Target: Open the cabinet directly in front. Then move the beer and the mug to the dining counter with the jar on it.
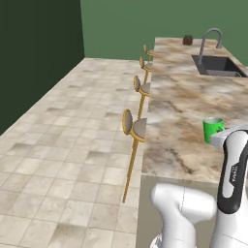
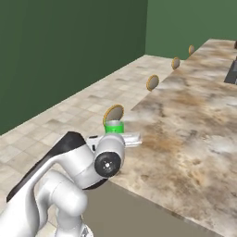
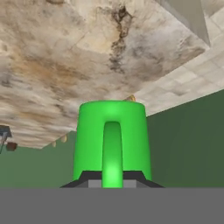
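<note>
My gripper (image 3: 112,180) is shut on the bright green mug (image 3: 112,140), whose loop handle faces the hand camera between the dark fingertips (image 3: 89,178). The mug (image 1: 212,129) (image 2: 114,127) is held upright over the near end of the dining counter (image 1: 179,97) (image 2: 194,125), close to its stool-side edge. I cannot tell whether its base touches the marble. My gripper (image 1: 216,137) (image 2: 118,137) reaches it from the near side. The small dark jar (image 1: 187,39) (image 3: 12,146) stands at the counter's far end. The beer and the cabinet are out of view.
A dark sink (image 1: 218,65) with an arched steel faucet (image 1: 211,38) sits in the far right of the counter. Gold-framed stools (image 1: 133,127) (image 2: 113,113) line its left side over a tiled floor (image 1: 63,145). Green walls (image 2: 69,51) stand behind.
</note>
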You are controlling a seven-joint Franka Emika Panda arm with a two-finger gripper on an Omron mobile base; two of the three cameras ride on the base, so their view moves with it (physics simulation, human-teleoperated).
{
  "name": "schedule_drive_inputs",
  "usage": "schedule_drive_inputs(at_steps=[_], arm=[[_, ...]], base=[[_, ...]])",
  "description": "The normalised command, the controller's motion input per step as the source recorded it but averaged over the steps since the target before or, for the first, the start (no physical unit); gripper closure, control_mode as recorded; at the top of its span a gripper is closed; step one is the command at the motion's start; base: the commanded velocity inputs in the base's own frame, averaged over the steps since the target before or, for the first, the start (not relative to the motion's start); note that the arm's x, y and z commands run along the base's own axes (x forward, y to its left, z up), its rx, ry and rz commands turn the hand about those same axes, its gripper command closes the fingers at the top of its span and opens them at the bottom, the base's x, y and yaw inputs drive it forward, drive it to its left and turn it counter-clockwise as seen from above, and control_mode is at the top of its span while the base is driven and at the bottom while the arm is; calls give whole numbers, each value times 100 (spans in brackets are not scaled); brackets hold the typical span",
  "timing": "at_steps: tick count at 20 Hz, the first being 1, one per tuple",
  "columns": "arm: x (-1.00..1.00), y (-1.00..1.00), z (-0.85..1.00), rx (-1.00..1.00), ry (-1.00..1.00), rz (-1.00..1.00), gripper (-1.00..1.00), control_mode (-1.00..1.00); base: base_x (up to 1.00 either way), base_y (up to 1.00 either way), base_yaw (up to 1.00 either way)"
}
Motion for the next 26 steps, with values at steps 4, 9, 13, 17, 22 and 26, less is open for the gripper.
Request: schedule_drive_inputs(at_steps=[4, 9, 13, 17, 22, 26], arm=[[0, -58, -22, 14, -7, -23, 100, -100], [-15, -54, -27, 10, -16, -16, 100, -100], [-26, -58, -31, 9, -19, -8, 100, -100], [-28, -49, -32, 5, -9, -7, 100, -100], [-34, -32, -30, 1, -3, -6, 100, -100], [-37, -17, -34, 0, -2, -4, 100, -100]], base=[[0, 0, 0], [0, 0, 0], [0, 0, 0], [0, 0, 0], [0, 0, 0], [0, 0, 0]])
